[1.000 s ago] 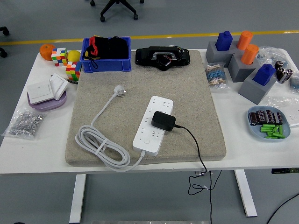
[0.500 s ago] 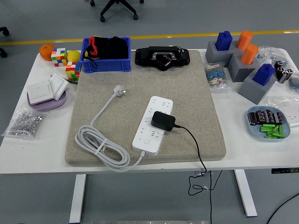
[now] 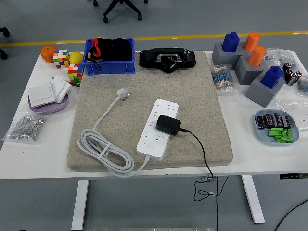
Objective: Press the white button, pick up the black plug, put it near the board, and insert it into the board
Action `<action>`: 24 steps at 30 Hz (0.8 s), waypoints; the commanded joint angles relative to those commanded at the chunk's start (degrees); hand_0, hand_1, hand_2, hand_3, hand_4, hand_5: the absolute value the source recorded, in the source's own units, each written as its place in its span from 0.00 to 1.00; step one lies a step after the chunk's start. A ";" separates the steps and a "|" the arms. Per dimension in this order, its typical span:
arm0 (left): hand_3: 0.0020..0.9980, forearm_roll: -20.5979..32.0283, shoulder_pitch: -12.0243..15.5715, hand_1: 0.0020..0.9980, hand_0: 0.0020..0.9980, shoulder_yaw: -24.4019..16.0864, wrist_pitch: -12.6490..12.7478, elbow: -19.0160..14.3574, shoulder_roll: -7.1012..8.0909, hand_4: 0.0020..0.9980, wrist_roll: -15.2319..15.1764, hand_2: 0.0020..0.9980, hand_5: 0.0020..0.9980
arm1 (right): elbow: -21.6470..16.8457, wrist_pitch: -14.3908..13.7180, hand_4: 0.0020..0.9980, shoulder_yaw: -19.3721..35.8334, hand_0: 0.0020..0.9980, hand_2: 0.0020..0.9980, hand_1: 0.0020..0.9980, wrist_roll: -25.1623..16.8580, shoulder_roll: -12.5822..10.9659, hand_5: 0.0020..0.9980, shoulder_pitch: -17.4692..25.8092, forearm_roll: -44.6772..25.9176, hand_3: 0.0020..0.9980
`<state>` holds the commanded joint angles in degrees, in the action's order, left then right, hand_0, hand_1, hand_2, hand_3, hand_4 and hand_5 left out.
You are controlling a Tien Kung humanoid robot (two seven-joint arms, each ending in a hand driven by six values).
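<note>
Plug [image 3: 168,124] is seen seated on the power strip [image 3: 156,127], whose long axis runs near-left to far-right on the mat [image 3: 207,110]; neither hand is in view, so nearness and hand state cannot be told.

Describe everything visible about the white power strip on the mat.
The long white plastic power strip lies flat on the beige felt mat, running diagonally from near-left to far-right. Socket holes show along its far half, and a small button sits near its near end. A black plug adapter sits on its right side at the middle, its black cable trailing off the table's near edge. The strip's own white cord leaves the near end, coils to the left, and ends in a white plug. No hand touches it.
</note>
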<state>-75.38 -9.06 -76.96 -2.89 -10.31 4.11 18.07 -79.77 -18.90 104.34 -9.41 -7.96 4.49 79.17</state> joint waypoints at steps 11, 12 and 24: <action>0.67 -0.01 -0.09 0.66 0.71 -0.09 -0.02 0.00 -0.10 0.65 0.03 0.59 0.25 | 0.44 0.55 0.93 0.29 0.88 0.81 0.83 0.67 0.19 0.52 -0.08 0.02 0.79; 0.67 0.06 -0.09 0.66 0.71 -0.02 -0.02 0.00 -0.10 0.65 0.02 0.59 0.25 | 0.41 0.56 0.93 0.30 0.88 0.81 0.83 0.70 0.19 0.52 -0.09 0.07 0.79; 0.67 -0.07 -0.12 0.66 0.71 -0.25 0.01 0.00 -0.09 0.65 0.03 0.59 0.25 | 0.43 0.80 0.92 0.09 0.87 0.81 0.83 0.94 0.34 0.50 -0.11 0.38 0.78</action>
<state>-75.45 -9.17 -77.22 -2.88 -10.31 4.02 18.11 -79.34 -18.10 104.43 -8.47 -7.62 4.37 79.55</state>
